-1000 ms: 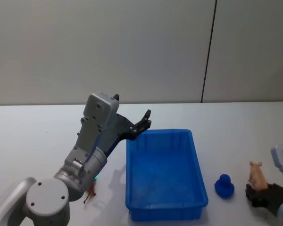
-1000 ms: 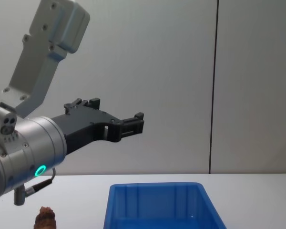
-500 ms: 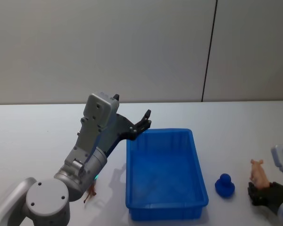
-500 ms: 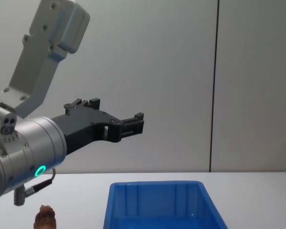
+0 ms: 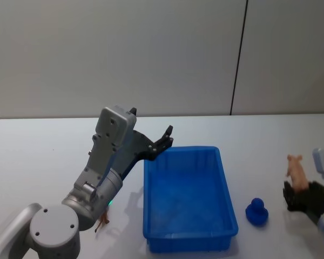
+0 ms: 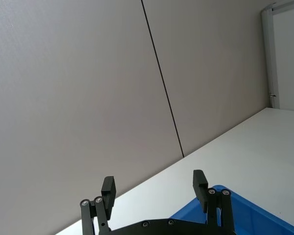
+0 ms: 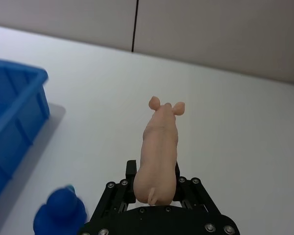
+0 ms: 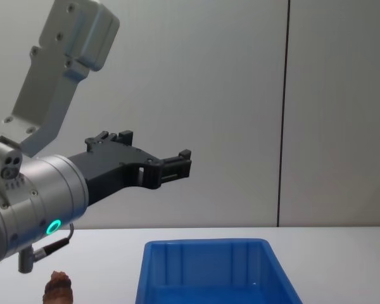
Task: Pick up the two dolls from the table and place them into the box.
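above white table [image 5: 43, 151], right jaws have lifted pink pig [image 5: 297, 172] higher.

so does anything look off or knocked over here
Nothing stands out. The right gripper is shut on the pink pig, held clear of the table. The blue toy sits upright beside the bin, the brown toy is by the left arm, and the left gripper hangs open.

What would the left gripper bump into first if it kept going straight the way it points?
Probably the grey wall: the open left gripper points about level over the box, with nothing between, though depth is unclear.
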